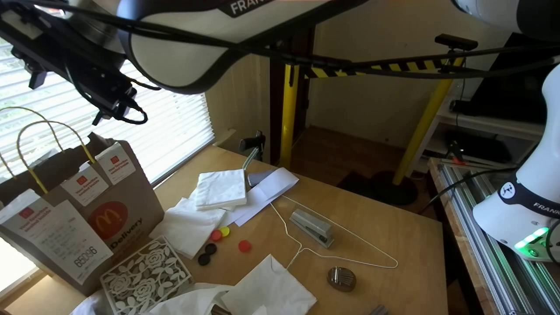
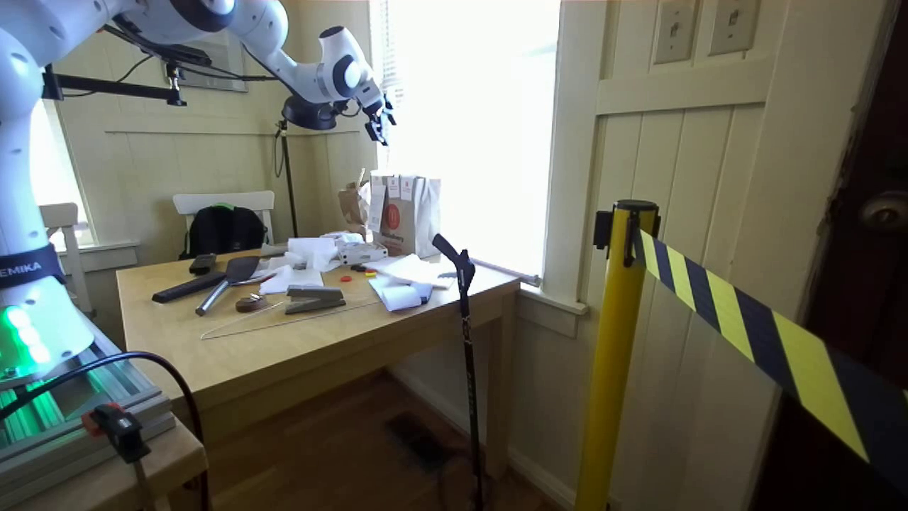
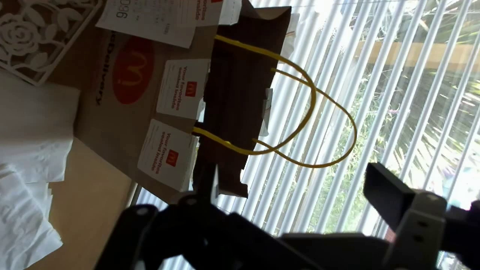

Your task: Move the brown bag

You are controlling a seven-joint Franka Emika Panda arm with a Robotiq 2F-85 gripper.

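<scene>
The brown bag (image 1: 142,192) stands upright on the table beside the window, open at the top, with two looped yellowish handles up. Its face has a round red-orange logo and white labels. It also shows in an exterior view (image 2: 406,231) and, turned sideways, in the wrist view (image 3: 108,127). My gripper (image 1: 67,100) is above the bag, apart from its handles. In an exterior view the gripper (image 2: 386,131) hangs in front of the window. In the wrist view the gripper (image 3: 294,178) has its fingers wide apart with nothing between them; the handles are past the fingertips.
A white rose-pattern lattice piece (image 1: 146,280) lies against the bag's front. White papers (image 1: 221,188), small discs (image 1: 244,246), a stapler (image 1: 311,227), a wire hanger (image 1: 350,262) and a thumb piano (image 1: 341,279) lie on the table. Window blinds (image 3: 337,112) are close behind the bag.
</scene>
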